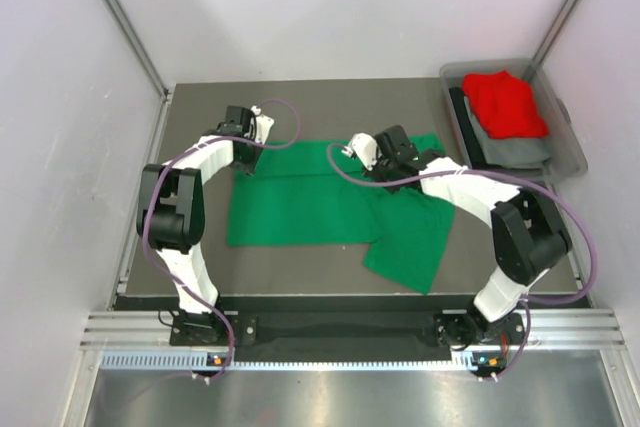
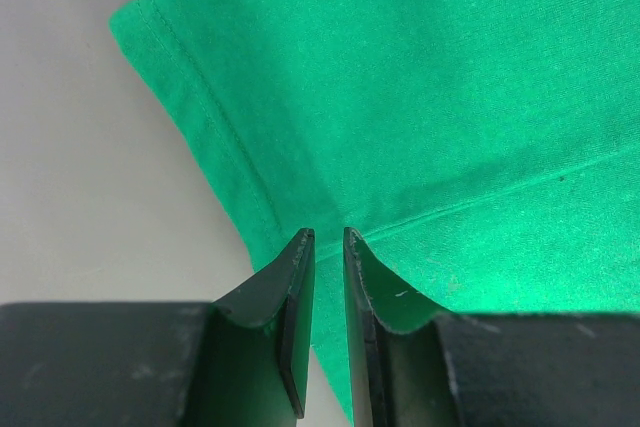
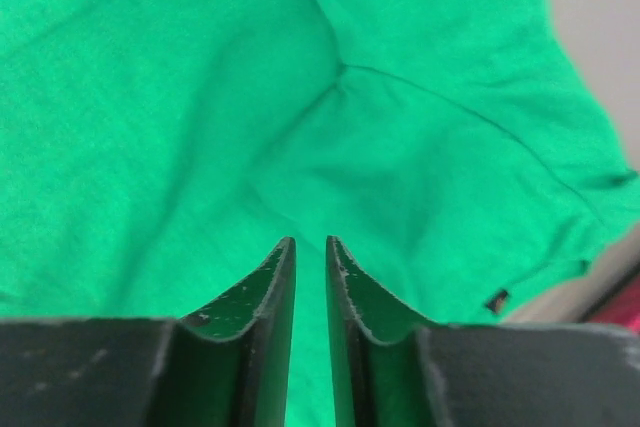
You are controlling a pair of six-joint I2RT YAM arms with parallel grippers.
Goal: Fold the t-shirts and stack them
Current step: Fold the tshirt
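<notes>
Bases of both arms sit at the near edge in the top view; beyond them the green t-shirt (image 1: 300, 202) lies on the table (image 1: 330, 107), long axis left to right, its right part doubled toward me. I log the left gripper (image 1: 244, 165) at the far-left corner and the right gripper (image 1: 380, 169) over the far-right part, so each arm has its own end. The red t-shirt (image 1: 505, 102) is well apart, in the clear bin (image 1: 570, 137). Left wrist view: jaws a narrow slit apart, nothing seen between them, tips at the stitched edge, cloth running ahead and right. Right wrist view: the same narrow slit, nothing held, green cloth and a sleeve seam straight ahead.
</notes>
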